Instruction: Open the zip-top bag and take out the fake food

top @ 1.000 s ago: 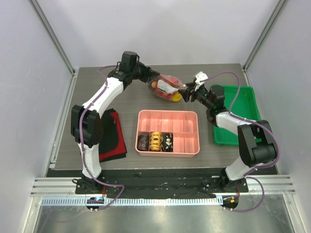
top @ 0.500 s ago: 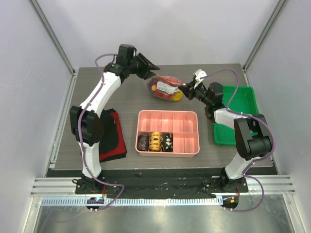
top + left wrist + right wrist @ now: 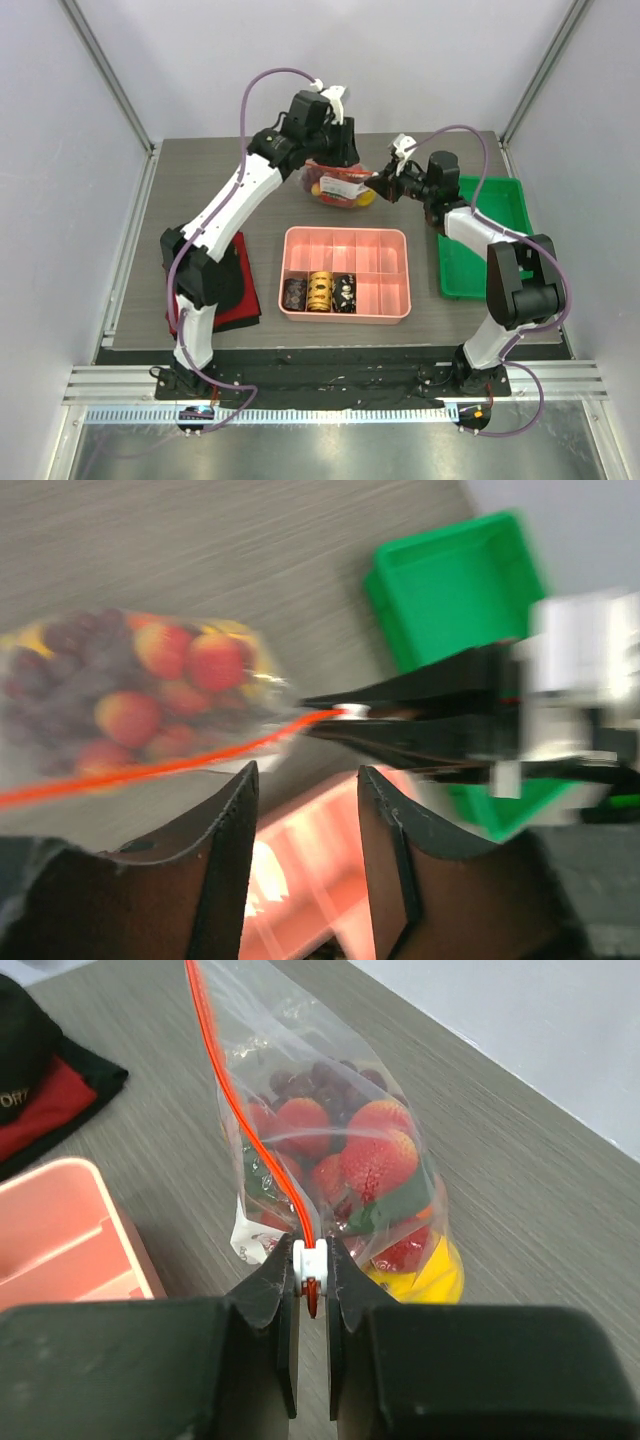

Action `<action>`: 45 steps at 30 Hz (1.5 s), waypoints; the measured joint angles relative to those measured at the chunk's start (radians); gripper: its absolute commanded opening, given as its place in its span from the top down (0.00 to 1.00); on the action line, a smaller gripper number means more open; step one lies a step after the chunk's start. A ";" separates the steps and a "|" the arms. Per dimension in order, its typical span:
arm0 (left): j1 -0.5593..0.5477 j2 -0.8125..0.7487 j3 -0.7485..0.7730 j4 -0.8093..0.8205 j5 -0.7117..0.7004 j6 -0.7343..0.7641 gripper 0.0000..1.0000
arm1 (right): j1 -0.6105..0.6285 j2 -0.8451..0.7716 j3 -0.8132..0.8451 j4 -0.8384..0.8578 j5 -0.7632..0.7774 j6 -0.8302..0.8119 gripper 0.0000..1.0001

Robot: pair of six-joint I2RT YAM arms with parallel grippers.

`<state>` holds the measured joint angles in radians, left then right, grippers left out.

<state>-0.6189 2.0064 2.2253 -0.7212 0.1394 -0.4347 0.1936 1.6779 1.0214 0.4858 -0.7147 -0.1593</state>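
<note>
The zip-top bag [image 3: 340, 186] lies at the back middle of the table, its red-orange zip strip [image 3: 240, 1110] running along the top edge. Inside it shows the fake food [image 3: 370, 1160]: red and orange fruits, dark grapes and a yellow piece. My right gripper [image 3: 312, 1278] is shut on the white zip slider [image 3: 312, 1258] at the bag's right end, and also shows from above [image 3: 380, 185]. The left gripper [image 3: 307, 773] hovers open just above the bag [image 3: 140, 695], nothing between its fingers [image 3: 225, 860]. In the top view it is over the bag's back edge [image 3: 338, 155].
A pink compartment tray [image 3: 345, 233] sits in front of the bag, with three dark and gold cylinders [image 3: 318, 293] in its front left cells. A green tray [image 3: 495, 235] is at the right. A red and black cap [image 3: 238, 290] lies at the left front.
The left gripper let go of the bag's left end, opened and swung right to above the bag. The right gripper closed on the zip slider.
</note>
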 measured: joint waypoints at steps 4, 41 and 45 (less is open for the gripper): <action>0.003 -0.017 -0.142 0.081 -0.026 0.162 0.48 | -0.023 0.006 0.068 -0.132 -0.063 -0.068 0.99; 0.028 0.177 -0.164 0.258 0.285 0.618 1.00 | -0.066 0.135 0.210 -0.241 -0.255 -0.067 0.81; 0.034 0.174 -0.188 0.278 0.307 0.586 0.83 | -0.066 0.135 0.173 -0.149 -0.252 0.005 0.98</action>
<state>-0.5850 2.1807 2.0369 -0.4435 0.4465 0.1513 0.1280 1.8126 1.1946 0.3367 -0.9668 -0.1539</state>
